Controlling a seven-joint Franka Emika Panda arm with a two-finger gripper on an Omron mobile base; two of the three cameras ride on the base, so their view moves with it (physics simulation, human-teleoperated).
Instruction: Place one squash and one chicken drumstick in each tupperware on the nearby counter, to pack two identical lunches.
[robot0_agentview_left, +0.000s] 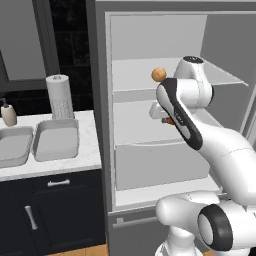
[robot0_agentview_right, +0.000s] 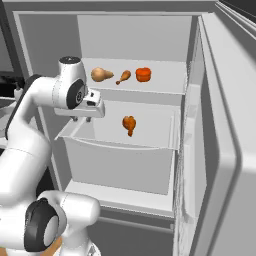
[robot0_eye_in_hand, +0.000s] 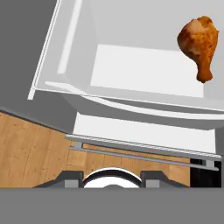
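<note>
White arm (robot0_agentview_left: 225, 150): you're reaching into the open fridge (robot0_agentview_right: 220, 100), with the hand at middle-shelf height.
Gripper (robot0_agentview_right: 82, 119): points down over the near left corner of the bin (robot0_agentview_right: 120, 147). In the hand view you're looking down past the bin's front lip to the wood floor (robot0_eye_in_hand: 30, 144).
Jaws: part-way apart, with nothing between them. Your fingertips (robot0_eye_in_hand: 70, 177) touch nothing.
Lower drumstick (robot0_agentview_right: 129, 124): lies on the shelf above the bin with its thick end to the back and its bone end toward you. It sits well to the right of the gripper and apart from it. In the hand view you'll find it at the upper right.
Top shelf (robot0_agentview_right: 165, 85): squash (robot0_agentview_right: 101, 75) on the left, second drumstick (robot0_agentview_right: 123, 77) just beside it, then a red-orange item (robot0_agentview_right: 143, 74) you can't identify at this size. All three are above and behind the hand.
Counter (robot0_agentview_left: 85, 155): white marble left of the fridge, over dark cabinets (robot0_agentview_left: 60, 210).
Trays (robot0_agentview_left: 55, 140): two grey ones side by side on the counter, nearly touching, with no food in either yet. Both are well apart from the gripper.
Also on the counter: paper towel roll (robot0_agentview_left: 60, 95) behind the right tray, soap bottle (robot0_agentview_left: 7, 112) behind the left one.
</note>
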